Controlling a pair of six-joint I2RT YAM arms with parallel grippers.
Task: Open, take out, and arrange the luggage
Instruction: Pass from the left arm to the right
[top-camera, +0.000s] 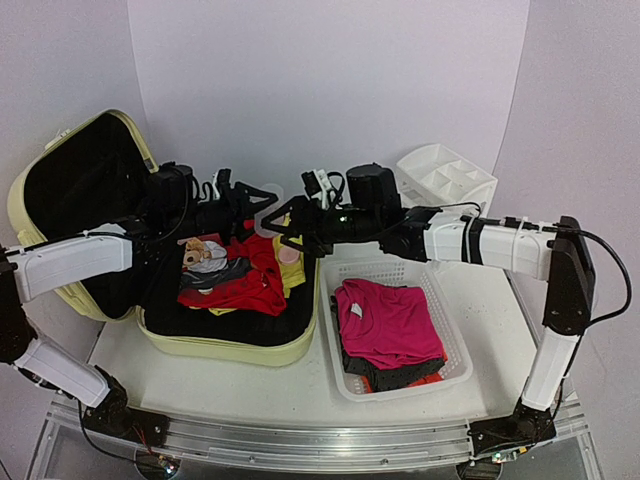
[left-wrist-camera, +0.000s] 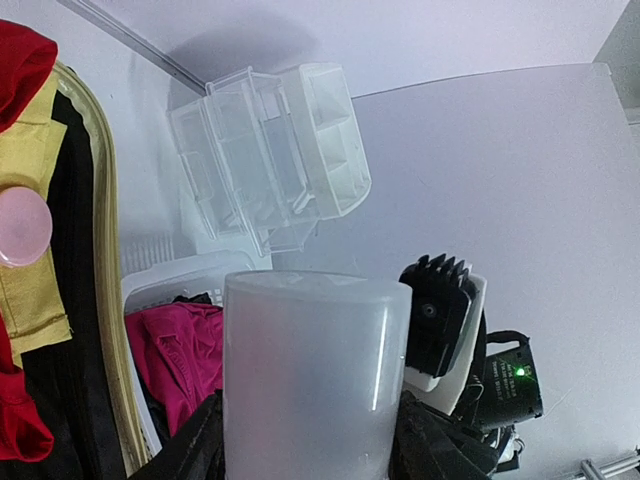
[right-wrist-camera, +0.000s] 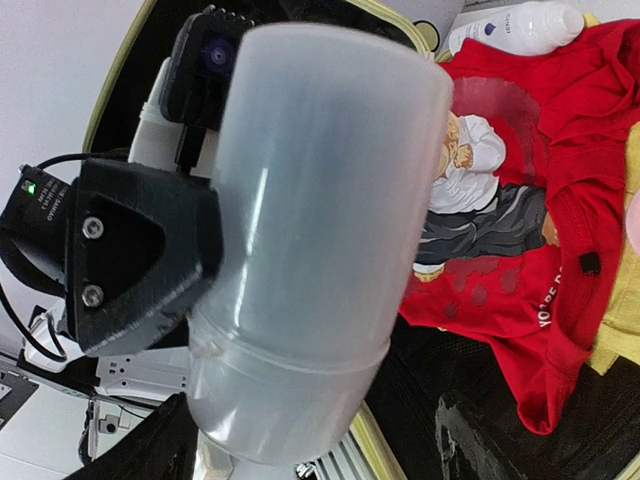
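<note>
The luggage (top-camera: 225, 350) lies open on the left half of the table (top-camera: 300, 395). Its black-lined lid (top-camera: 80, 175) stands up toward the upper left. In the lower shell a red shirt (top-camera: 245, 285) with a printed figure lies crumpled, with a yellow garment (top-camera: 291, 268) along its right edge. A white bottle (right-wrist-camera: 515, 27) rests just beyond the shirt.

Above the suitcase's back edge, near the middle of the overhead frame, the two arms meet. The left tool (left-wrist-camera: 312, 445) pinches a translucent white container (right-wrist-camera: 310, 230), its dark fingers (left-wrist-camera: 200, 440) tight against both sides. The right tool (right-wrist-camera: 318, 445) is around the same container from the opposite side. Its fingers are spread wider than the container, and a gap shows on at least one side.

Right of the luggage, just beside it, a white mesh basket (top-camera: 458, 345) holds a folded magenta garment (top-camera: 388, 320) on top of darker clothes. Behind the basket, at the upper right, a white drawer organizer (top-camera: 450, 180) sits tilted.
</note>
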